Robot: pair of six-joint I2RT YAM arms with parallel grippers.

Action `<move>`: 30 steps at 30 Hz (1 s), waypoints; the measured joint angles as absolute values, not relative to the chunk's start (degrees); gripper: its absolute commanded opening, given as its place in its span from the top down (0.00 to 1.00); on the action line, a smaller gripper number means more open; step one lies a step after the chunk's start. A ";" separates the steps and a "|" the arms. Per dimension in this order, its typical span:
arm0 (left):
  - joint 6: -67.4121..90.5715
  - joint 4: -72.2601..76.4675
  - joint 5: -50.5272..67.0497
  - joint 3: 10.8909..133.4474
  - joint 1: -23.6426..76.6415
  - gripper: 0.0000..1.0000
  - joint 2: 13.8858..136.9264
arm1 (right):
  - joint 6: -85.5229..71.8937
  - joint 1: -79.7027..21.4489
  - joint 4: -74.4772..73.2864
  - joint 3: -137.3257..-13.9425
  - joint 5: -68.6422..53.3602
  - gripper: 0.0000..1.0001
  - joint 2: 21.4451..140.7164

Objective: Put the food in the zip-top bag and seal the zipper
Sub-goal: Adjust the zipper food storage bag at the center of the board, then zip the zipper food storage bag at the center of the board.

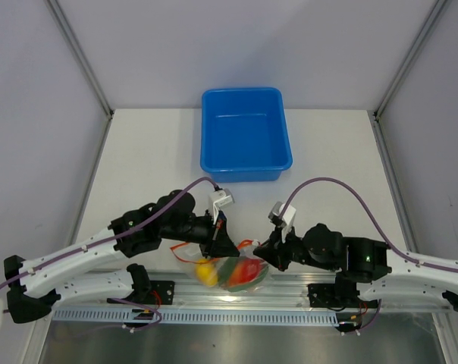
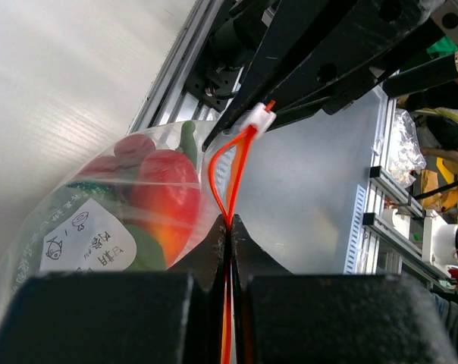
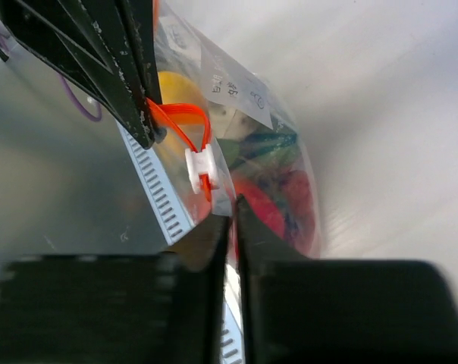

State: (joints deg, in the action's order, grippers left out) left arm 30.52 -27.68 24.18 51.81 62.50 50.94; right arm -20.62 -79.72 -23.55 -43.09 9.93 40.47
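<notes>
The clear zip-top bag (image 1: 230,282) hangs between my two grippers above the table's near edge, with the food inside: a yellow fruit (image 1: 206,271), a red tomato (image 2: 164,193) and green pieces. My left gripper (image 2: 230,221) is shut on the orange-red zipper (image 2: 240,163) partway along the mouth. The zipper bows open into a loop up to a white slider (image 2: 258,120). My right gripper (image 3: 233,206) is closed to a thin slit on the bag's edge just beyond the slider (image 3: 199,168). In the top view the left gripper (image 1: 227,246) and right gripper (image 1: 261,254) face each other.
A blue plastic tub (image 1: 244,171) stands at the back middle of the table. An aluminium rail (image 1: 290,292) with the arm bases runs along the near edge, right under the bag. Grey walls close off the left and right sides.
</notes>
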 measured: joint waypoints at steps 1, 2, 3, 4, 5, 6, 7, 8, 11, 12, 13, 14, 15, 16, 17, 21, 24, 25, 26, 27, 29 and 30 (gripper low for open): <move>30.55 -27.66 24.18 51.81 62.50 0.99 51.03 | -20.80 -79.79 -22.81 -42.26 10.15 1.00 39.64; 30.55 -27.64 24.18 51.81 62.50 0.99 51.11 | -21.15 -79.81 -22.13 -41.47 10.22 1.00 38.83; 30.55 -27.62 24.18 51.83 62.50 0.99 51.22 | -21.37 -79.83 -21.56 -40.82 10.28 1.00 38.09; 30.55 -27.59 24.21 51.83 62.50 0.99 51.29 | -21.41 -79.83 -21.02 -40.25 10.28 1.00 37.41; 30.55 -27.57 24.23 51.83 62.50 0.99 51.33 | -21.43 -79.83 -20.62 -39.81 10.26 1.00 36.86; 30.55 -27.57 24.27 51.86 62.50 0.99 51.37 | -21.43 -79.83 -20.25 -39.48 10.24 1.00 36.47; 30.50 -27.55 24.34 51.86 62.50 0.96 51.37 | -21.41 -79.83 -20.03 -39.31 10.13 1.00 36.23; 30.46 -27.55 24.38 51.86 62.50 0.93 51.37 | -21.41 -79.83 -19.84 -39.22 10.00 1.00 35.99; 29.71 -27.51 24.62 51.86 62.50 0.63 51.29 | -21.37 -79.83 -19.46 -39.22 9.28 1.00 35.77; 29.43 -27.44 24.67 51.86 62.50 0.47 51.22 | -21.32 -79.83 -19.31 -39.22 8.86 1.00 35.75; 29.12 -27.33 24.67 51.86 62.50 0.43 51.13 | -21.23 -79.83 -19.22 -39.22 8.29 1.00 35.75; 28.97 -27.18 24.73 51.86 62.50 0.41 50.98 | -21.15 -79.83 -19.14 -39.22 7.84 1.00 35.75; 28.73 -27.09 24.75 51.86 62.50 0.39 50.83 | -20.99 -79.83 -19.00 -39.22 7.25 1.00 35.77; 28.32 -26.92 24.75 51.88 62.50 0.37 50.63 | -20.95 -79.83 -18.90 -39.22 6.70 1.00 35.77; 27.86 -26.74 24.77 51.94 62.50 0.37 50.50 | -20.93 -79.83 -18.83 -39.22 6.09 1.00 35.77; 25.45 -26.63 25.17 54.00 62.50 0.37 51.77 | -20.88 -79.83 -18.50 -39.24 3.88 1.00 36.36; 23.88 -25.76 25.98 55.70 62.50 0.37 53.98 | -20.86 -79.83 -18.52 -39.53 2.55 1.00 37.45; 23.51 -25.12 26.22 55.75 62.50 0.37 54.63 | -20.86 -79.83 -18.52 -39.66 2.22 1.00 37.87; 23.18 -24.95 26.44 55.75 62.50 0.37 55.20 | -20.88 -79.83 -18.55 -39.81 1.98 1.00 38.22; 22.85 -24.91 26.74 55.75 62.50 0.37 55.59 | -20.88 -79.83 -18.59 -39.94 1.83 1.00 38.39; 22.17 -24.75 27.42 55.75 62.50 0.37 56.16 | -20.91 -79.83 -18.65 -40.03 1.67 1.00 38.46; 21.93 -24.67 27.62 55.72 62.52 0.37 56.23 | -20.93 -79.83 -18.76 -40.07 1.65 1.00 38.46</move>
State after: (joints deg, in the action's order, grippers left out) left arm 21.93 -24.67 27.62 55.72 62.52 56.23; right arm -20.93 -79.83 -18.76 -40.07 1.65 38.46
